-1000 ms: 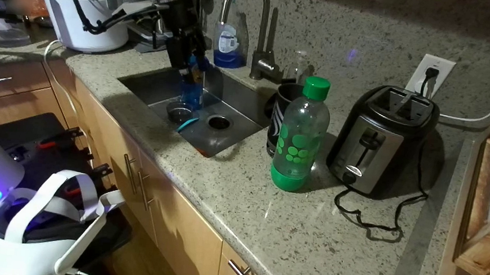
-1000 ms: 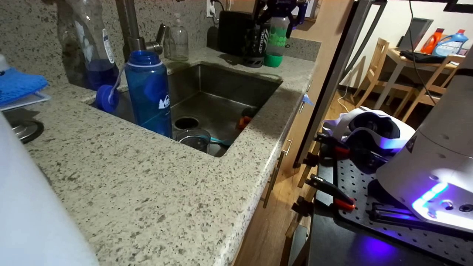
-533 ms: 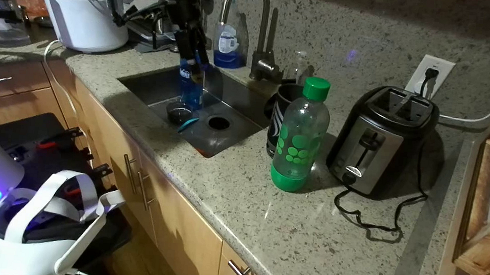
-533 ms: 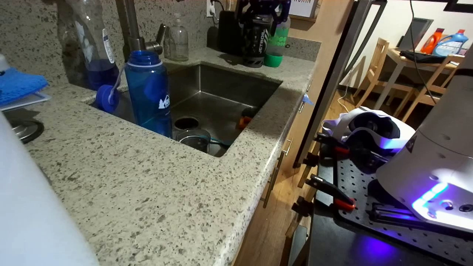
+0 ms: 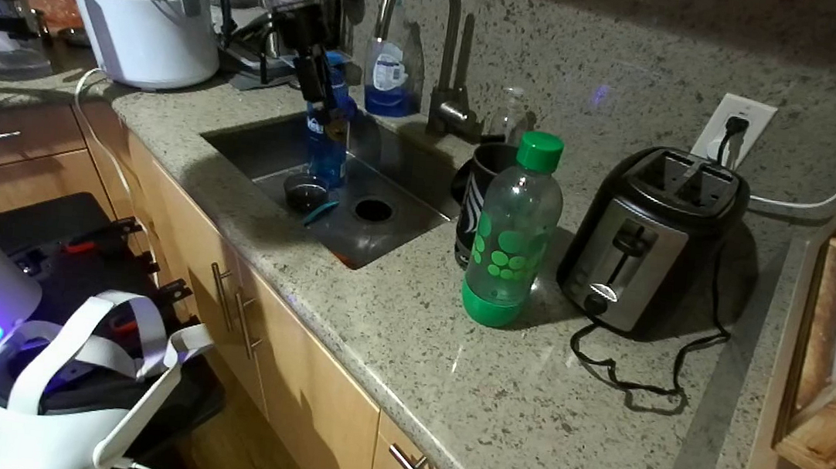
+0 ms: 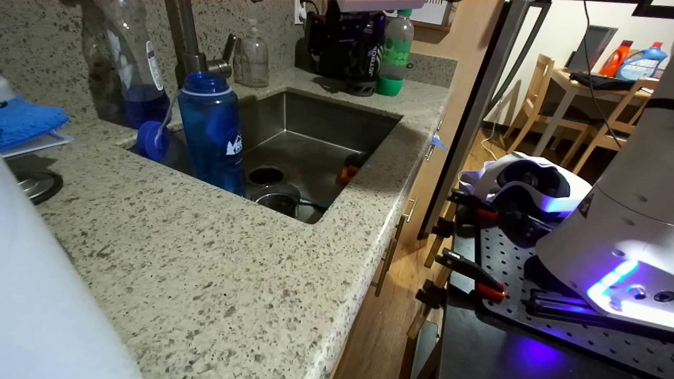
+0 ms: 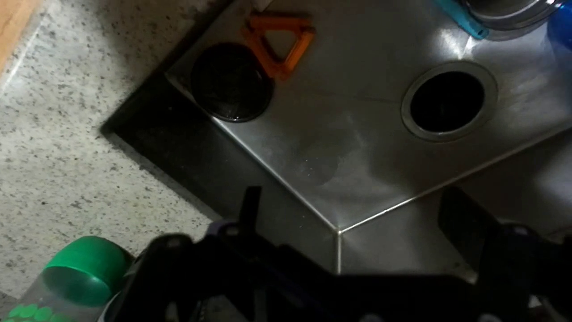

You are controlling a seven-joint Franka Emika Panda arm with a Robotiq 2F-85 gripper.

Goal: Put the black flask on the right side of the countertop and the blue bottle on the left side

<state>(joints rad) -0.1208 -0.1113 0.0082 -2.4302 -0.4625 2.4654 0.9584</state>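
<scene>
Speckled granite surface (image 5: 393, 325), fitted with 1 inset steel sink (image 5: 411, 226). Directly on it, upright: 1 green-capped bottle (image 5: 513, 237), just beside 1 black flask (image 5: 480, 175); near both, 1 toaster (image 5: 650, 239), plus black cord (image 5: 643, 385) in loose bends. Behind sink: 1 clear glass bottle (image 6: 253, 60), 1 soap container (image 5: 393, 76), 1 steel faucet (image 5: 451, 36). Well apart from toaster: 1 white lidded pot (image 5: 146, 27).

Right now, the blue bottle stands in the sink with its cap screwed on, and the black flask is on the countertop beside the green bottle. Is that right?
Not quite: the cap is off, hanging beside the open-necked blue bottle, as an exterior view shows. The blue bottle does stand in the sink, and the black flask is on the countertop beside the green bottle.
</scene>
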